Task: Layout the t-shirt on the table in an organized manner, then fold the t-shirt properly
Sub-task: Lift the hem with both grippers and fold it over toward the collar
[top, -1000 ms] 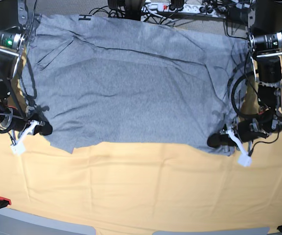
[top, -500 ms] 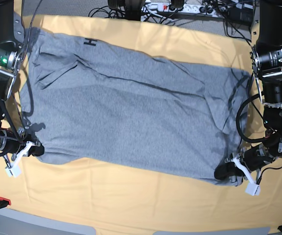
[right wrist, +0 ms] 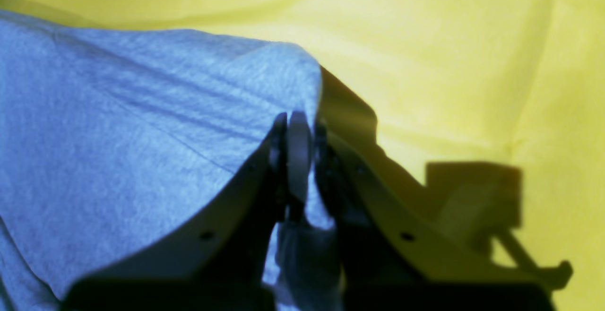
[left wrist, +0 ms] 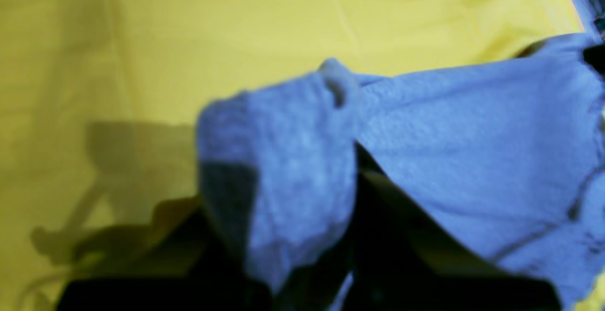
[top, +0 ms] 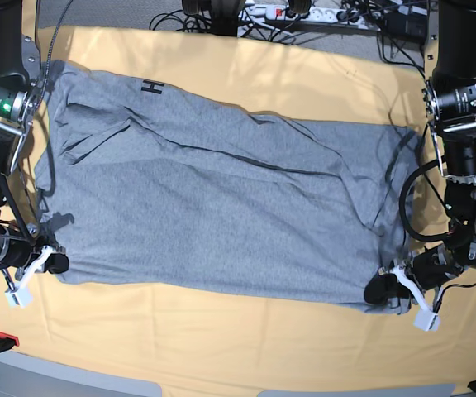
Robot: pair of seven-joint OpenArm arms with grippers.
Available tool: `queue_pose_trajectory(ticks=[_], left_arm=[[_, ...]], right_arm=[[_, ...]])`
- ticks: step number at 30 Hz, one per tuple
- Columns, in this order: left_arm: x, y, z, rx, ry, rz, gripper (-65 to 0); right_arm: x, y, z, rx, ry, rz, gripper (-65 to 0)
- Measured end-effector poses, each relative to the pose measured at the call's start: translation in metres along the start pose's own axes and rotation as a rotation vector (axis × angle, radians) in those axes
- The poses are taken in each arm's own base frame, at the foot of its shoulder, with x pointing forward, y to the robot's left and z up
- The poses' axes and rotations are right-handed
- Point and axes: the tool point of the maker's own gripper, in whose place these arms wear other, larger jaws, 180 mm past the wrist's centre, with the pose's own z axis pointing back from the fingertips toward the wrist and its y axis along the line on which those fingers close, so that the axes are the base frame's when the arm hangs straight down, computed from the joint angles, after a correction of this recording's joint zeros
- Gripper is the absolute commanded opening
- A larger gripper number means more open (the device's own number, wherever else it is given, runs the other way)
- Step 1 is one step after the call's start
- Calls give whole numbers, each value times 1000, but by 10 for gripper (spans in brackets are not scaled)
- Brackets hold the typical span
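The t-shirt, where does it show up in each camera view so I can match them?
Base: the t-shirt spreads across the middle, near corners pinched by both grippers.
Left wrist: right and centre, a bunched corner in the shut left gripper.
Right wrist: left half, its corner clamped in the shut right gripper.
Shared landmark: the yellow table cover.

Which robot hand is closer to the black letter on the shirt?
Right. The right gripper pinches the t-shirt corner on the black letter's side; the left gripper grips the opposite corner, far across.
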Motion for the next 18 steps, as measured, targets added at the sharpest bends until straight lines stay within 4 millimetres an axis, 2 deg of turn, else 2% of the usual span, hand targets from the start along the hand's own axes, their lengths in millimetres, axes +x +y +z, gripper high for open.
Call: queue_pose_trajectory(ticks=[4, 14, 18], left_arm=[[-9, -17, 2, -97, 54, 63, -650], [-28, -55, 14, -315, 141, 151, -650], [-31, -57, 26, -368, 84, 212, -650]], right_arm=[[0, 10, 6, 25, 2, 16, -650], [-31, 42, 32, 24, 4, 181, -650], [-41, 53, 44, 10, 23, 256, -650]])
